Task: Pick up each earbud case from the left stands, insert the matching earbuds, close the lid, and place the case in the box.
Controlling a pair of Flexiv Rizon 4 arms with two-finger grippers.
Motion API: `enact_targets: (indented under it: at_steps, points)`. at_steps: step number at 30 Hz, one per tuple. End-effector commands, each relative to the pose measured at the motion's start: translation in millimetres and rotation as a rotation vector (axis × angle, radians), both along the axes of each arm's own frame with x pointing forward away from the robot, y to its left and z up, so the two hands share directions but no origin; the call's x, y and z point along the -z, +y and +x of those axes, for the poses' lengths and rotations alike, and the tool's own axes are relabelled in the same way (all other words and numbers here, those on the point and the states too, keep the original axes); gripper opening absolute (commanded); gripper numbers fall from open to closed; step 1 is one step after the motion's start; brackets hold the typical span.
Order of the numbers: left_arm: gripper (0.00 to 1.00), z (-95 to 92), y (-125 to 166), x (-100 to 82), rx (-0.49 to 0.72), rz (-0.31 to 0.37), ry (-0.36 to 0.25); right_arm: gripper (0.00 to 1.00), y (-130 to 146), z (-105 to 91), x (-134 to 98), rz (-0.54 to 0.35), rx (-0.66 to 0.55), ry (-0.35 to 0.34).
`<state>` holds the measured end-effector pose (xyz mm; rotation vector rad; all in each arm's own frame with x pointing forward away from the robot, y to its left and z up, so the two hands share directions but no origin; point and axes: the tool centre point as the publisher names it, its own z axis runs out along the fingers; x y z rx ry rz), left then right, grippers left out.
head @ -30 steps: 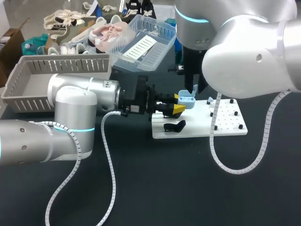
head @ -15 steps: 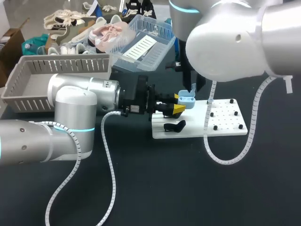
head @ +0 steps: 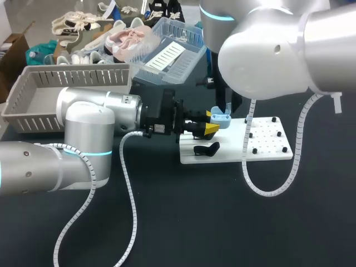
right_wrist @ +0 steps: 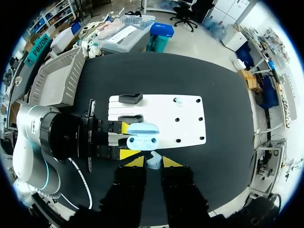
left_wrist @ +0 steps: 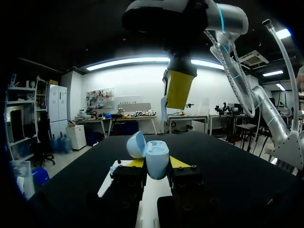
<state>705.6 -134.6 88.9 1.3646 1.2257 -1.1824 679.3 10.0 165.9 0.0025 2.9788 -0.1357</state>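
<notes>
Right wrist view: right gripper (right_wrist: pixel 153 162) pinches an earbud (right_wrist: pixel 153 159); from the left, left gripper (right_wrist: pixel 126 140) clamps the open case (right_wrist: pixel 143 135).

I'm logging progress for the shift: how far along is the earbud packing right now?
Done: the blue case is off its stand, lid open, in the left claw. In hand: the right claw holds a blue earbud above it. Left: seating that earbud, likely the small blue piece on the white board too, closing the lid, and placing the case in the gray basket.
</notes>
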Motion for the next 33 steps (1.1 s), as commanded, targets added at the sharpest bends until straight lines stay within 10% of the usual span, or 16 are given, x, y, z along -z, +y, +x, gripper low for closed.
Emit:
enact_targets:
  at_steps: [1,33]
  points:
    - [0.0,-0.5,0,0.5,-0.002,-0.002,-0.001,0.0,1,4.8,4,-0.005,-0.001,0.006]
    - [0.0,-0.5,0,0.5,-0.002,-0.002,-0.001,0.0,0,12.4,15,-0.008,-0.009,0.032]
